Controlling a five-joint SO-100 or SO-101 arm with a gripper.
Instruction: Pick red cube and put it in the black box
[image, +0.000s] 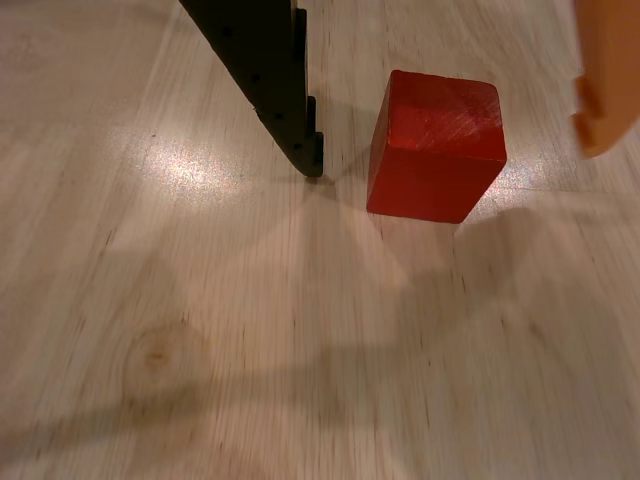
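In the wrist view a red wooden cube (436, 145) rests on the pale wood table between my two fingers. The black toothed finger (270, 75) comes down from the top edge, its tip touching the table just left of the cube with a small gap. The orange finger (608, 75) is at the upper right edge, clear of the cube's right side. My gripper (455, 160) is open and straddles the cube without touching it. The black box is out of view.
Bare light wood tabletop (250, 340) spreads below and to the left of the cube, with a knot in the grain at lower left and soft shadows across the lower part.
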